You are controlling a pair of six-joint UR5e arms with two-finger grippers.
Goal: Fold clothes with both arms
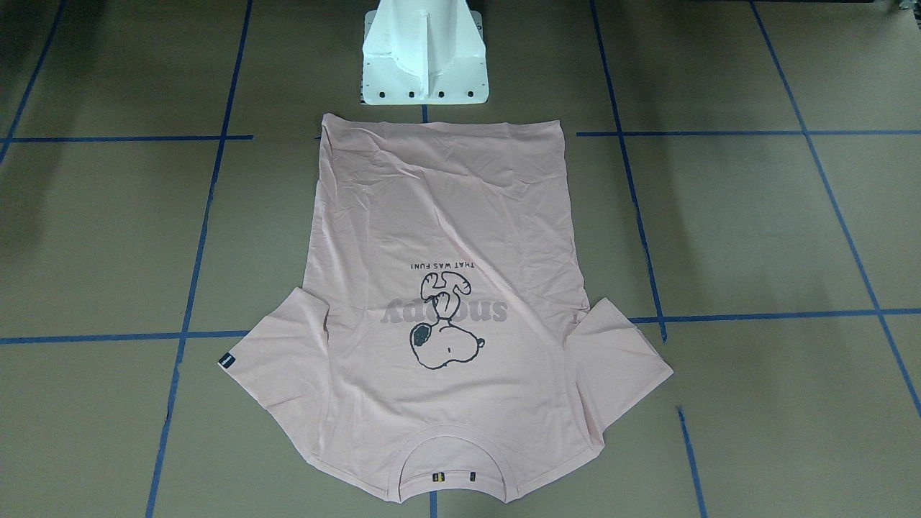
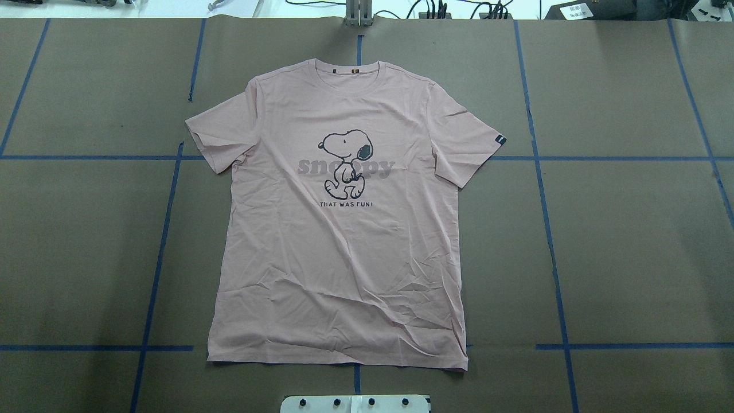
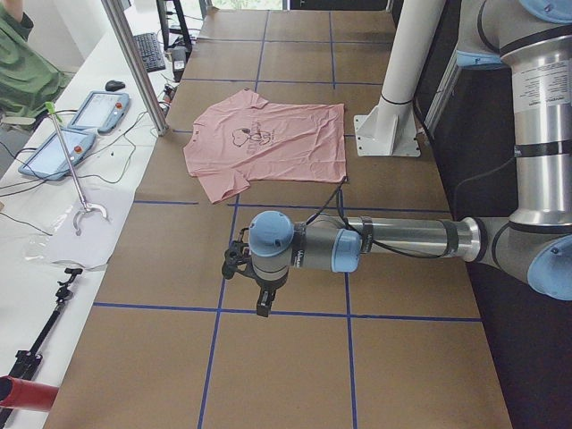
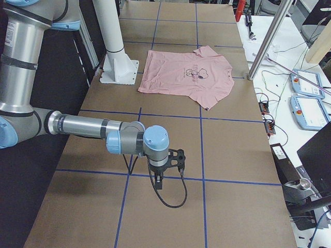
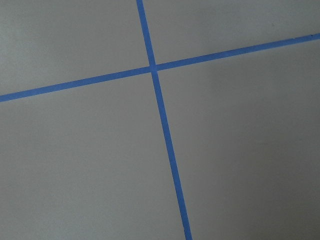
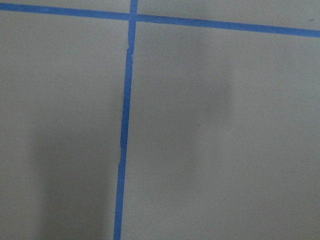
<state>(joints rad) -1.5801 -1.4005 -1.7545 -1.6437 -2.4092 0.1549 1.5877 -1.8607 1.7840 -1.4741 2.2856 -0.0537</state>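
On the brown table (image 2: 631,241) the pink T-shirt (image 2: 344,246) lay flat in the middle, print up, collar toward 12 o'clock. The left gripper (image 3: 262,310) and the right gripper (image 4: 160,184) hung well apart from it; I could not tell how their jaws stood.

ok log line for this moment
T-shirt: flat, print up | fold: not started | left arm, right arm: off shirt | jaws: cannot tell
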